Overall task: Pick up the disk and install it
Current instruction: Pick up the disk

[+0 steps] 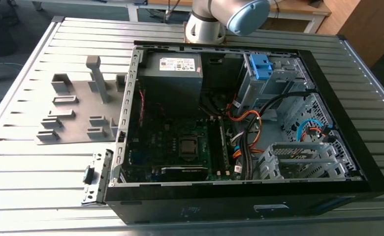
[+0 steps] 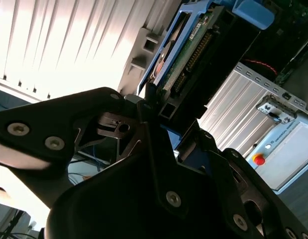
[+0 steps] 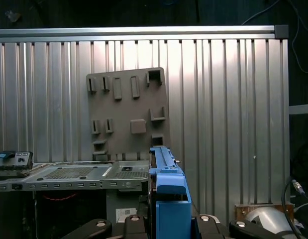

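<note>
The disk (image 3: 166, 191) stands edge-on between my gripper's (image 3: 167, 223) dark fingers (image 3: 134, 225), its blue carrier frame facing the first wrist view. In the second wrist view the disk (image 2: 191, 52) shows its blue frame, green circuit board and connector row, and my gripper (image 2: 154, 107) is shut on one end of it. It hangs high over the slatted table, apart from everything below. In the exterior view a grey and blue joint of my arm (image 1: 228, 14) shows at the far edge of the table.
An open black computer case (image 1: 123, 147) lies on the slatted aluminium table (image 1: 41, 172), with a grey power supply (image 1: 172, 73), a metal drive cage (image 1: 277, 78) holding a blue bracket (image 1: 260, 66), and orange cables (image 1: 254, 123). A grey fixture plate (image 1: 80, 110) lies at the exterior view's left.
</note>
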`<action>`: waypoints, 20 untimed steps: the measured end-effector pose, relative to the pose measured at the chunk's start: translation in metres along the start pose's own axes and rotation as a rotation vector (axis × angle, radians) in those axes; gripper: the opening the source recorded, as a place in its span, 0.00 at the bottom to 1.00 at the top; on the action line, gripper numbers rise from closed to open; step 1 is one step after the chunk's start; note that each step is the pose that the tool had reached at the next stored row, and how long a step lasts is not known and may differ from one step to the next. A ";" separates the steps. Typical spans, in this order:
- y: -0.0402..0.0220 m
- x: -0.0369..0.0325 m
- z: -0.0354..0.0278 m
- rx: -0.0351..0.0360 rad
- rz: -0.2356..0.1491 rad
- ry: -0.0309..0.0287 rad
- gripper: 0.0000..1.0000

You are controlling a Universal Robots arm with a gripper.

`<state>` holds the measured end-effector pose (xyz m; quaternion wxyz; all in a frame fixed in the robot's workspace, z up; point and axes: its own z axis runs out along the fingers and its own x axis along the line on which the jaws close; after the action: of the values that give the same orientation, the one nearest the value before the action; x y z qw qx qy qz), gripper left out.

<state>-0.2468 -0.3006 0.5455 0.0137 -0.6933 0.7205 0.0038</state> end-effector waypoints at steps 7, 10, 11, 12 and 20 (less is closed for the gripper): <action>-0.0165 -0.0006 0.0011 -0.0012 0.000 0.0000 0.36; -0.0235 -0.0009 0.0016 -0.0017 0.000 0.0000 0.36; -0.0257 -0.0009 0.0018 -0.0018 0.000 0.0000 0.36; -0.0279 -0.0010 0.0019 -0.0020 0.000 0.0000 0.36; -0.0464 -0.0017 0.0029 -0.0034 0.000 0.0001 0.36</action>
<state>-0.2003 -0.3007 0.5433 0.0125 -0.6934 0.7205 0.0050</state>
